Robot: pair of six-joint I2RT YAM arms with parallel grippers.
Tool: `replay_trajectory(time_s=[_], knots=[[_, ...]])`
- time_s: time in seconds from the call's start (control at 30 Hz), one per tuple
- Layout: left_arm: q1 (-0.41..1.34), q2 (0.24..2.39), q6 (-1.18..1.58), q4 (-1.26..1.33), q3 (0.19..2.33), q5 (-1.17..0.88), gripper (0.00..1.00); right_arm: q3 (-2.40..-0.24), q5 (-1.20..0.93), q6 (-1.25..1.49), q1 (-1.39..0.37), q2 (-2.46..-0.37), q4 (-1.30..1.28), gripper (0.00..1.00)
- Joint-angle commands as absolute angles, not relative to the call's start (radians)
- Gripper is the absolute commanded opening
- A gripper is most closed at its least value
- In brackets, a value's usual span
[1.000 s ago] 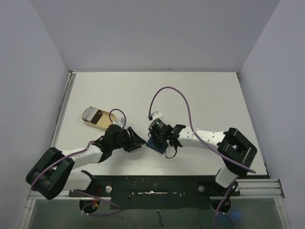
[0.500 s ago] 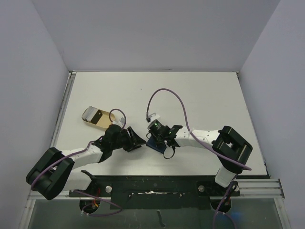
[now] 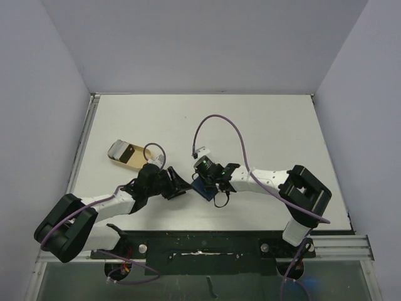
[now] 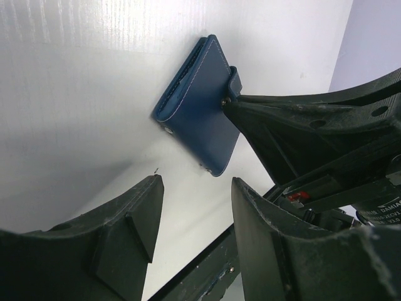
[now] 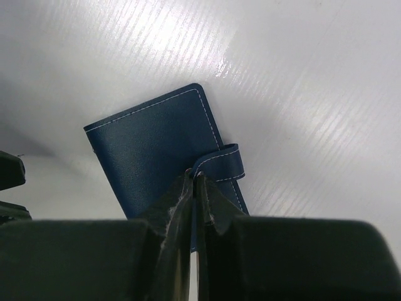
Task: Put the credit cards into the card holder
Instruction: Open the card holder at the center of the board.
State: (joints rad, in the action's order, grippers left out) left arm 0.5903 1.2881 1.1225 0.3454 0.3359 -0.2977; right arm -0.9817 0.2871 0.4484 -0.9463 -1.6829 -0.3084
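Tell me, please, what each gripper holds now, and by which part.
The right gripper is shut on the card holder, pinching it at its snap tab. The left gripper is open and holds nothing.

The overhead view is evenly bright and sharp, with soft shadows under the arms (image 3: 269, 179) on the white table (image 3: 263, 125). In both wrist views glare streaks the upper part of the table and grey shadow spreads left of the wallet (image 4: 200, 106). The close fingers (image 4: 125, 232) along the bottom edge are blurred.
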Motion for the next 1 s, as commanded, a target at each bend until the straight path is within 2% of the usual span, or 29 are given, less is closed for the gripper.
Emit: replay_trajectory(time_s=[0.0,0.23,0.57,0.97], knots=[[0.593,1.264,1.107,0.372,0.347,-0.288,0.47,-0.980,0.214,0.502,-0.925,-1.635,-0.259,0.00],[0.591,1.247,1.089,0.336,0.361,-0.272,0.48,-0.866,0.049,0.592,-0.852,-1.483,-0.141,0.00],[0.594,1.263,1.093,0.351,0.366,-0.278,0.51,-0.790,-0.028,0.666,-0.812,-1.366,-0.062,0.00],[0.590,1.184,1.056,0.236,0.420,-0.248,0.51,-0.750,-0.121,0.792,-0.790,-1.225,-0.004,0.00]])
